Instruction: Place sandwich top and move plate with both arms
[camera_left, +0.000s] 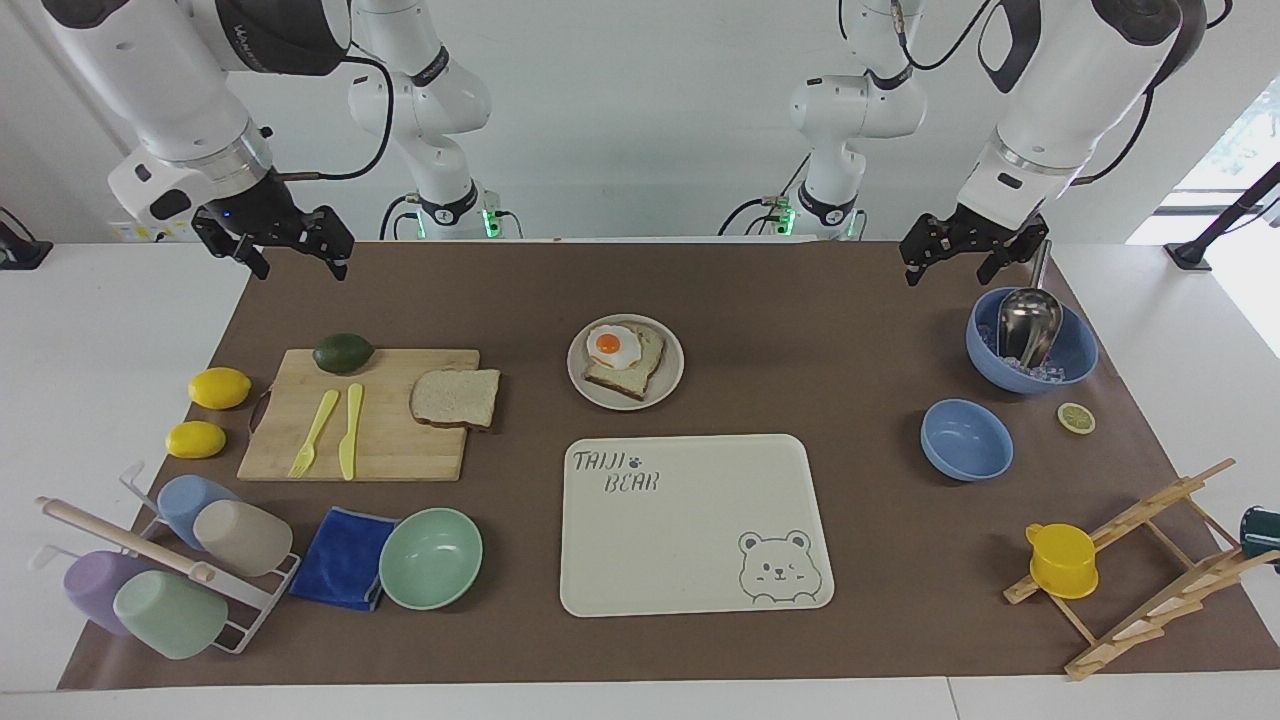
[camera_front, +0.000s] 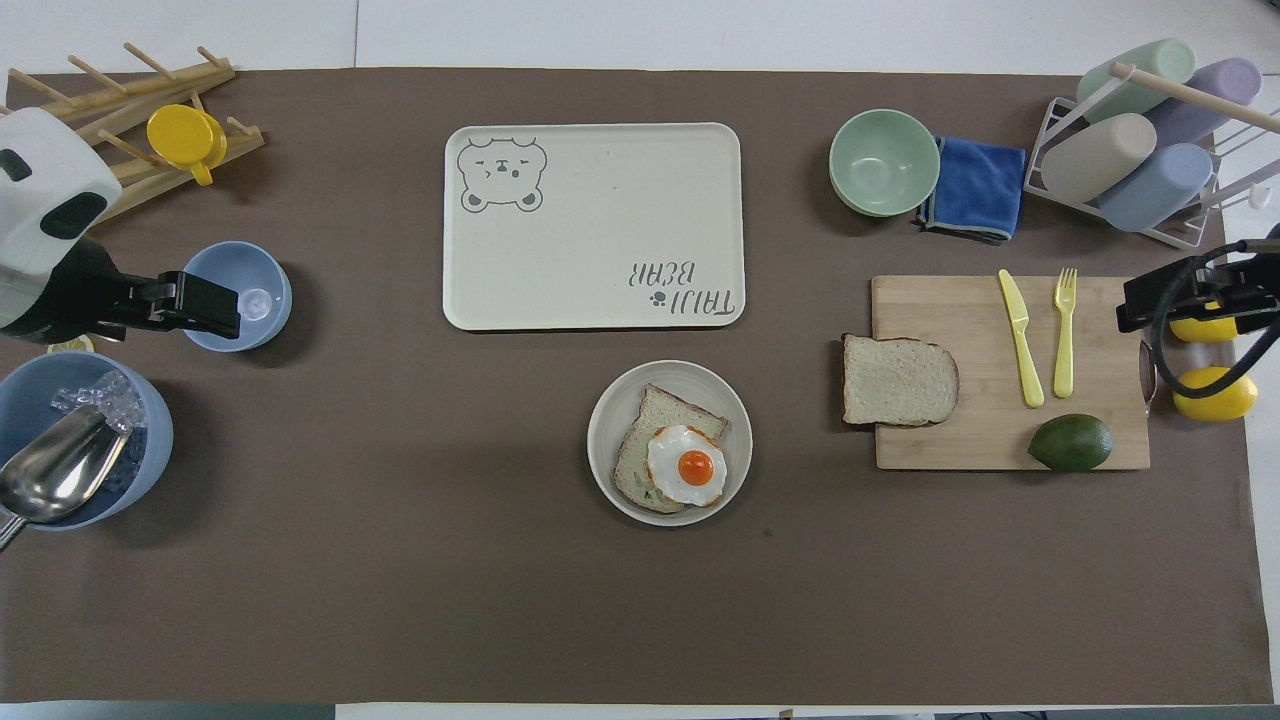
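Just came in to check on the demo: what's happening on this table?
Nothing is being handled. The left end effector hangs open over the ice bowl's end; the right end effector hangs open over the cutting board's end. The sandwich top lies on that board, and the plate holds egg-topped bread.

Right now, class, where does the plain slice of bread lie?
The bread slice lies on the cutting board, overhanging the edge nearest the plate, toward the right arm's end of the table.
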